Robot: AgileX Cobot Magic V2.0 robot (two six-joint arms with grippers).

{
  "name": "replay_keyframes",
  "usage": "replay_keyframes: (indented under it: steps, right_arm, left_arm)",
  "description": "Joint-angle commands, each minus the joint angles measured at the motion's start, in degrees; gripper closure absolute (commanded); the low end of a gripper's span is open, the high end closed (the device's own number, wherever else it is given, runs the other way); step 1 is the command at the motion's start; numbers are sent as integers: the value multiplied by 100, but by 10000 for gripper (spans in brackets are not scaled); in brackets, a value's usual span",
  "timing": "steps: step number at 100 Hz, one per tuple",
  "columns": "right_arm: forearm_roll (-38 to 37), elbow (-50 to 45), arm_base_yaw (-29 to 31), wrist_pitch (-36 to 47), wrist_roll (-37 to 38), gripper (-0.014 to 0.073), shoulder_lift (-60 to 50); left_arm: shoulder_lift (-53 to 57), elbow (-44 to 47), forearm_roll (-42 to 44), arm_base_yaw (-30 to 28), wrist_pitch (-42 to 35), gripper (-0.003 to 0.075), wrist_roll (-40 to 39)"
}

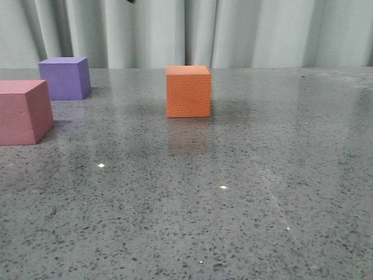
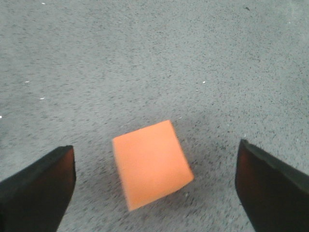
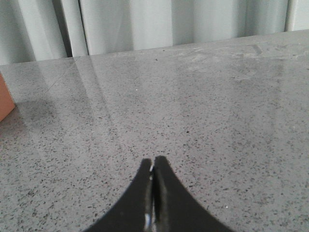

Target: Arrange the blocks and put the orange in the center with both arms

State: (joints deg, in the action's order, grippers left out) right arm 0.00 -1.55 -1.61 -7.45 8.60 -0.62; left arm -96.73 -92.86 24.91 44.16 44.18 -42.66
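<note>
Grey speckled stone makes up the table (image 1: 245,221), with pale curtains (image 1: 262,29) hanging behind it. Three foam cubes sit on it, one of each colour. One orange cube (image 1: 188,91) stands alone near the middle, with bare tabletop all around it. One pinkish-red cube (image 1: 23,112) sits at the left edge, partly cut off, and one purple cube (image 1: 65,77) sits just behind it. Two grippers show: the left gripper (image 2: 154,188) hangs above the orange cube, fingers (image 2: 38,193) spread wide on either side, not touching. The right gripper (image 3: 153,193) is pressed closed on nothing, low over the table.
</note>
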Motion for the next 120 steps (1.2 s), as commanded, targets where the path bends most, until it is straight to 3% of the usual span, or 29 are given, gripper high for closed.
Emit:
replay_keyframes:
  steps: [1, 17, 52, 120]
  right_arm:
    - [0, 73, 33, 521, -60, 661, -113]
    - [0, 73, 33, 521, -60, 661, -113]
    - [0, 73, 33, 521, -60, 661, -113]
    - [0, 73, 33, 521, -60, 661, -113]
  left_arm:
    - [-197, -684, 213, 105, 21, 94, -240]
    - [-835, -1285, 495, 268, 371, 94, -633]
    - [-1115, -1327, 904, 268, 687, 94, -1338]
    - [-1474, -1327, 883, 268, 789, 94, -1483]
